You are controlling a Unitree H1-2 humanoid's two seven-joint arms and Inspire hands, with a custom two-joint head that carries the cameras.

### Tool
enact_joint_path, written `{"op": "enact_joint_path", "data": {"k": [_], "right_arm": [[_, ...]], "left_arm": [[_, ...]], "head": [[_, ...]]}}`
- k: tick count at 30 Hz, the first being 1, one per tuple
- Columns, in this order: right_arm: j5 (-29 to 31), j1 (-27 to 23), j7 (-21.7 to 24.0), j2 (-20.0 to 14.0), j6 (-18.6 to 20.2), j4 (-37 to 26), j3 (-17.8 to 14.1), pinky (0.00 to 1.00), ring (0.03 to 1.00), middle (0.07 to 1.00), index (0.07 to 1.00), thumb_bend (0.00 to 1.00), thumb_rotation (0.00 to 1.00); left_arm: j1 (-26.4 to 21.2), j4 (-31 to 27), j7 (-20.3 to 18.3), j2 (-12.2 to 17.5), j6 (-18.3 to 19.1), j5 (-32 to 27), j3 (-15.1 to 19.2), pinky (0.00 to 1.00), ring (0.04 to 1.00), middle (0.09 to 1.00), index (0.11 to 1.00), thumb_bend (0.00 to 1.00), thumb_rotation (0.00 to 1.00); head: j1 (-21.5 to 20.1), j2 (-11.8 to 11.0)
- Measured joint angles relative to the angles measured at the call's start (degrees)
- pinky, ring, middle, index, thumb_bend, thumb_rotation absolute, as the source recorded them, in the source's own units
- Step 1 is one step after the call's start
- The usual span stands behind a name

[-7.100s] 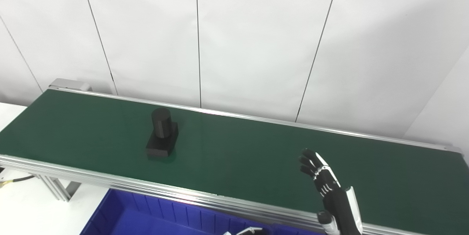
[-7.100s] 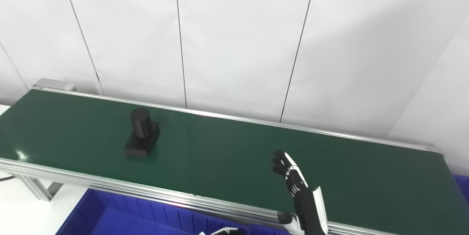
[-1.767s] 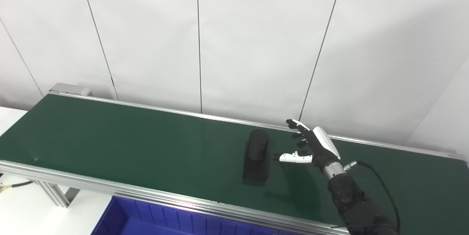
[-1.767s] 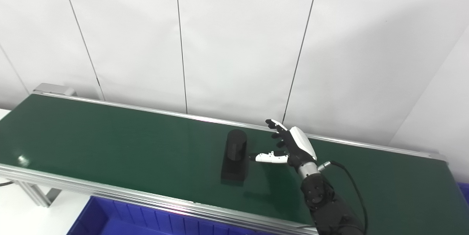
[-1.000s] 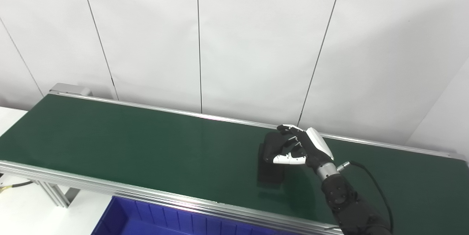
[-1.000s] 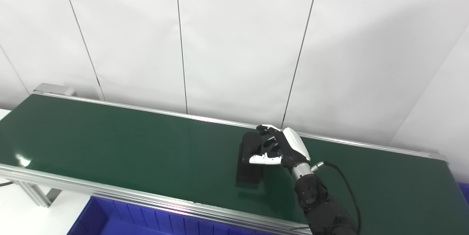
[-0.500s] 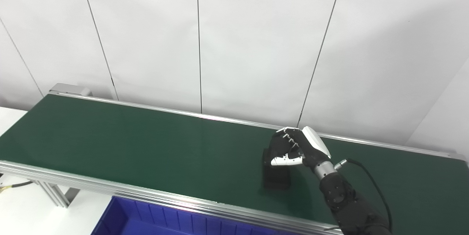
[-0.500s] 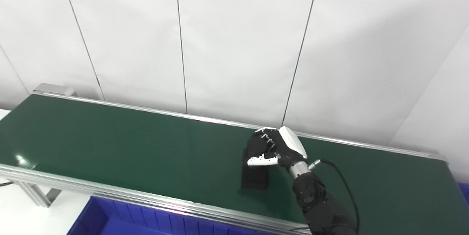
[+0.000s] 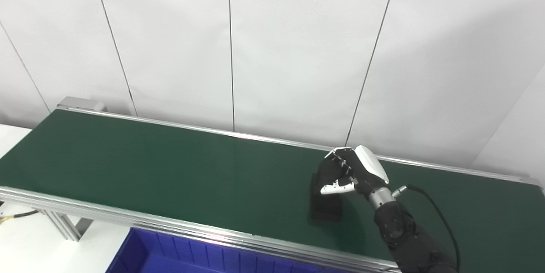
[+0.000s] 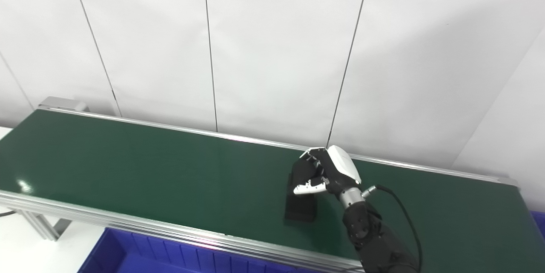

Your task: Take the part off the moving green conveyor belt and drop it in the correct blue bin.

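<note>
A black part (image 9: pixel 325 207), a cylinder standing on an oblong base, rests on the green conveyor belt (image 9: pixel 170 170) right of centre. My right hand (image 9: pixel 347 171) is wrapped around the cylinder, fingers and thumb closed on it, so only the base (image 10: pixel 300 211) shows below. The base looks to be still on the belt. My left hand is out of sight.
A blue bin (image 9: pixel 179 254) sits below the belt's near rail at the bottom edge. A sliver of another blue bin (image 10: pixel 540 221) shows at the far right. The belt's metal rails run along both long sides, with a white wall behind.
The part rode the belt rightward into my right hand. Its fingers went from spread beside the cylinder to closed around it, and the hand and part drifted a little further right.
</note>
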Motion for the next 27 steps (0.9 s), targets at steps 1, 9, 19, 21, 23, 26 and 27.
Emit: {"op": "enact_joint_path", "data": {"k": [1, 9, 19, 21, 23, 26, 27], "right_arm": [[0.0, 0.4, -0.09, -0.3, -0.18, -0.43, -0.03, 0.16, 0.21, 0.47, 0.483, 0.53, 0.0], [0.4, 5.81, 2.85, -2.88, 0.02, -10.94, -0.96, 0.23, 0.292, 0.411, 0.526, 0.52, 0.0], [0.5, 11.63, 5.8, -4.37, 2.76, -30.37, -4.99, 0.18, 0.232, 0.47, 0.482, 0.52, 0.0], [0.15, 13.05, 6.03, -4.42, 4.54, -34.05, -5.6, 0.18, 0.235, 0.47, 0.482, 0.52, 0.0], [-0.17, 14.67, 6.89, -4.44, 6.98, -38.43, -6.38, 0.18, 0.231, 0.47, 0.483, 0.52, 0.0], [-0.73, 17.16, 7.78, -4.48, 10.21, -44.01, -7.23, 0.18, 0.23, 0.471, 0.482, 0.52, 0.0], [-0.83, 17.73, 7.98, -4.48, 11.01, -45.06, -7.36, 0.17, 0.227, 0.47, 0.482, 0.52, 0.0]], "left_arm": [[0.0, 0.0, 0.02, 0.0, 0.0, 0.0, 0.01, 0.57, 0.727, 0.756, 0.745, 1.0, 0.84], [-0.04, 0.16, -0.78, -0.05, 0.0, -0.17, 1.25, 0.64, 0.743, 0.777, 0.772, 1.0, 0.84], [0.64, -5.31, -3.02, 1.48, 0.02, -0.89, 6.58, 0.76, 0.827, 0.831, 0.832, 1.0, 0.93], [1.51, -8.63, -2.94, 2.83, 0.01, -0.09, 6.7, 0.81, 0.847, 0.843, 0.851, 0.99, 0.94], [2.97, -12.54, -3.19, 4.33, -0.02, -0.09, 7.26, 0.84, 0.872, 0.859, 0.866, 0.97, 0.94], [5.6, -17.61, -5.85, 6.5, -0.03, -1.27, 9.63, 0.86, 0.889, 0.881, 0.883, 0.93, 0.93], [6.46, -19.01, -7.03, 7.23, -0.03, -2.0, 10.62, 0.86, 0.897, 0.89, 0.89, 0.9, 0.93]], "head": [[-0.01, 0.01], [-8.95, 6.4], [-21.55, 11.87], [-27.68, 13.54], [-29.44, 13.98], [-36.73, 15.82], [-39.1, 16.44]]}}
